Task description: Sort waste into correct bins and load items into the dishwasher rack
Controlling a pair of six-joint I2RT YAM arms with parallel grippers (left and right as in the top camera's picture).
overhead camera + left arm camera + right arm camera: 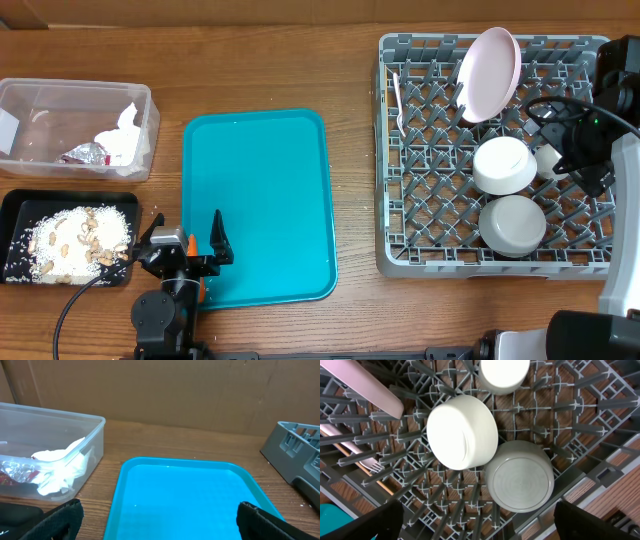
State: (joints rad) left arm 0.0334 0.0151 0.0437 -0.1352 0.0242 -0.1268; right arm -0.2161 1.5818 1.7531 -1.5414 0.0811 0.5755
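The grey dishwasher rack [400, 250] at the right holds a pale pink plate [488, 72] on edge, two upturned white bowls [504, 165] [512, 224] and a white fork [397, 100]. A small cup [503, 374] stands beside the bowls. The clear tub [20, 95] holds a crumpled napkin [125, 140] and a foil wrapper [85, 153]. Rice and nut scraps [75, 240] fill the black tray [15, 205]. My left gripper [185, 238] is open over the teal tray's near left corner, holding nothing. My right gripper [480, 525] hangs open above the rack, near the lower bowl [520, 476].
The flat teal tray [260, 200] lies between the bins and the rack, with an orange object at its left edge. Brown cardboard walls close off the far side. My right arm [590, 130] and its cable reach over the rack's right edge. Upright pegs [420, 490] cover the rack floor.
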